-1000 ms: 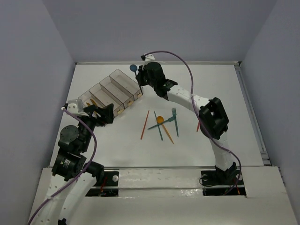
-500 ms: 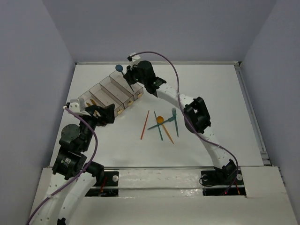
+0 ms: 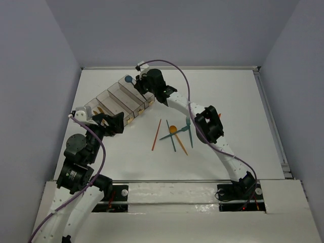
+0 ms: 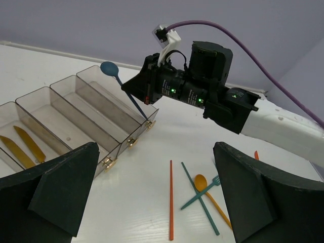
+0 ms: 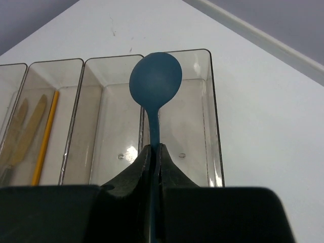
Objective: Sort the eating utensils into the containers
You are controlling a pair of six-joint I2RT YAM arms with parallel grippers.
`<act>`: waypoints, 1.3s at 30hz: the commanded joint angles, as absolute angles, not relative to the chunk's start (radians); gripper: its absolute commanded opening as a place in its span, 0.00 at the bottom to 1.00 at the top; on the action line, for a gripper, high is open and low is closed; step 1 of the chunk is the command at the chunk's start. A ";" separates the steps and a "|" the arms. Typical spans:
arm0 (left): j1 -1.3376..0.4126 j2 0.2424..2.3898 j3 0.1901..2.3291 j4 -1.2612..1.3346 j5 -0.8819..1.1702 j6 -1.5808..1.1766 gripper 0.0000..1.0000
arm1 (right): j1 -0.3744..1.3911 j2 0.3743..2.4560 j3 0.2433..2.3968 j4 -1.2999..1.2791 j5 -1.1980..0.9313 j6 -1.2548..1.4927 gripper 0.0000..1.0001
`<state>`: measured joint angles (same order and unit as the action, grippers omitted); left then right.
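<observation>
My right gripper [image 3: 139, 84] is shut on the handle of a blue spoon [image 5: 155, 78], jaws [image 5: 157, 148] pinched tight. It holds the spoon above the farthest bin of the clear joined containers [image 3: 115, 92], bowl [image 3: 128, 79] pointing outward; both also show in the left wrist view, spoon [image 4: 109, 68] over the bins [image 4: 76, 81]. Loose on the table lie an orange stick [image 3: 156, 135], a teal stick [image 3: 170, 136], an orange spoon [image 3: 174, 131] and two teal forks [image 3: 190, 129]. My left gripper [image 4: 157, 182] is open and empty, near the bins' front end [image 3: 112, 123].
The nearer bins hold yellow-orange knives [image 5: 24, 126] and an orange stick [image 5: 46, 136]. An orange utensil [image 4: 256, 154] lies partly hidden beside the right arm. The back table edge [image 5: 253, 35] runs just beyond the bins.
My right gripper has carried the blue spoon leftward, from beside the bins' right end to above the farthest bin. The left arm has barely moved.
</observation>
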<state>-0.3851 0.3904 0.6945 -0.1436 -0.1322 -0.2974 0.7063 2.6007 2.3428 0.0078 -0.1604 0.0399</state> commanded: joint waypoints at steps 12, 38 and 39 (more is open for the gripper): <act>-0.380 0.391 0.732 -0.110 -0.124 -0.287 0.99 | 0.695 2.655 2.454 0.025 -0.080 0.012 0.29; -0.380 0.365 0.723 -0.095 -0.089 -0.288 0.99 | 0.695 1.636 1.057 0.009 0.064 0.417 0.19; -0.380 0.364 0.721 -0.097 -0.087 -0.288 0.99 | 0.695 1.608 1.028 -0.053 0.072 0.426 0.19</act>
